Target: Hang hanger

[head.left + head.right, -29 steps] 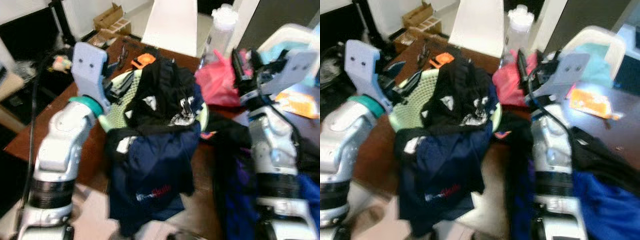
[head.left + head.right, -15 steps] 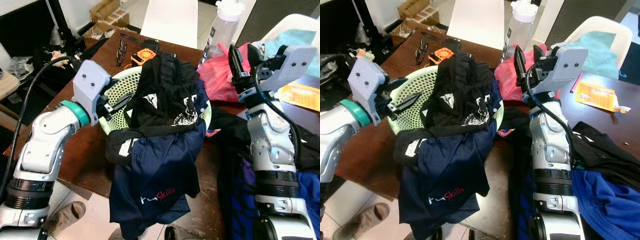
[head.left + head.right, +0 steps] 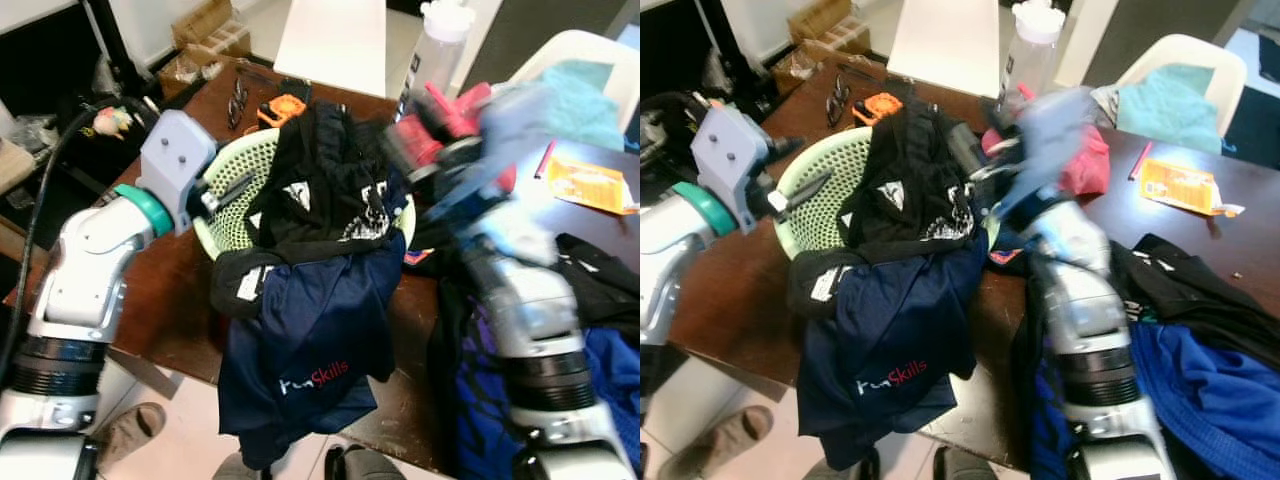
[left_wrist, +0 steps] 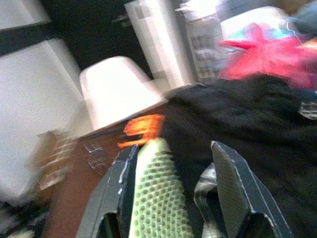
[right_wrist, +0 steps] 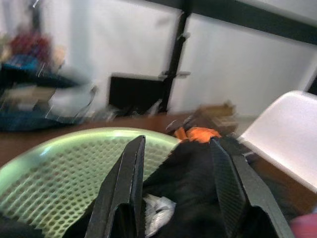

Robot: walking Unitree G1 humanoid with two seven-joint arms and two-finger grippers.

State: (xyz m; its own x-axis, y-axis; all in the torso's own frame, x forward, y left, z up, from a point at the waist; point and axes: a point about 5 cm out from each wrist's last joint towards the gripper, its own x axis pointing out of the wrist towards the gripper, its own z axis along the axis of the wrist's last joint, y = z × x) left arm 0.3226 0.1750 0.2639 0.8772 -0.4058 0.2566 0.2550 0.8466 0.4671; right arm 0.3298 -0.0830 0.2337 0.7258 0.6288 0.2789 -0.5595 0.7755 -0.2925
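Note:
A pale green mesh basket stands on the brown table, heaped with black clothes. A navy shirt spills from it over the table's front edge. I can make out no hanger. My left gripper is open at the basket's left rim. In the left wrist view that rim lies between its fingers. My right gripper is blurred above the black pile's right side. It is open, and the black clothes and basket mesh show beyond its fingers.
A red bag, a clear bottle and a white chair stand behind the basket. An orange tool and pliers lie just behind the basket. Blue and black garments cover the right side. A shoe is on the floor.
My right arm has swung left, from beside the red bag to over the black pile, and is blurred. The left gripper stays at the basket's rim. The camera has shifted slightly.

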